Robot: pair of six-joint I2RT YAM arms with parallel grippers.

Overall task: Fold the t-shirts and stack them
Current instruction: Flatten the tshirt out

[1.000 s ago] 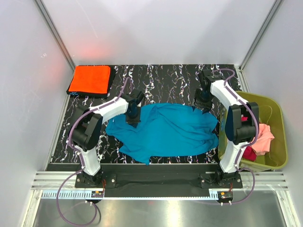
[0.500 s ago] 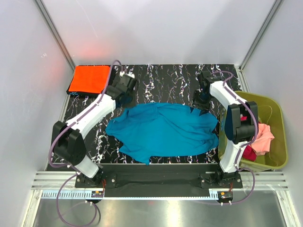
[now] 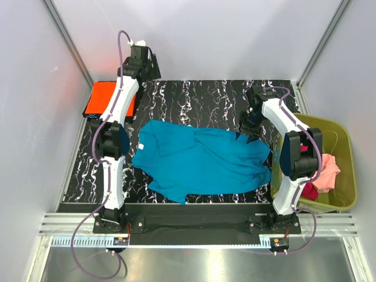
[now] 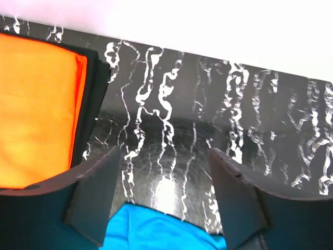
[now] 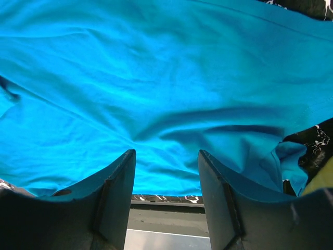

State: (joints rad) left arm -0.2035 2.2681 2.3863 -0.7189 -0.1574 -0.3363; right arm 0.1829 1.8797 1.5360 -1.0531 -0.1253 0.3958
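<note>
A teal-blue t-shirt lies spread and wrinkled across the middle of the black marbled table. At the back left lies a folded orange t-shirt on a dark layer. My left gripper is raised over the table's back edge, beside the orange t-shirt, open and empty; the teal cloth's edge shows below it. My right gripper hangs open over the teal shirt's back right corner, with the cloth filling its view and nothing between its fingers.
An olive-green bin stands off the table's right edge, holding a pink t-shirt and a magenta-red one. White walls close in the back and sides. The metal rail with the arm bases runs along the near edge.
My left gripper has let go of the teal shirt's left part, opened, and swung up to the back edge. That part now lies flatter and further back. The right arm has barely moved.
</note>
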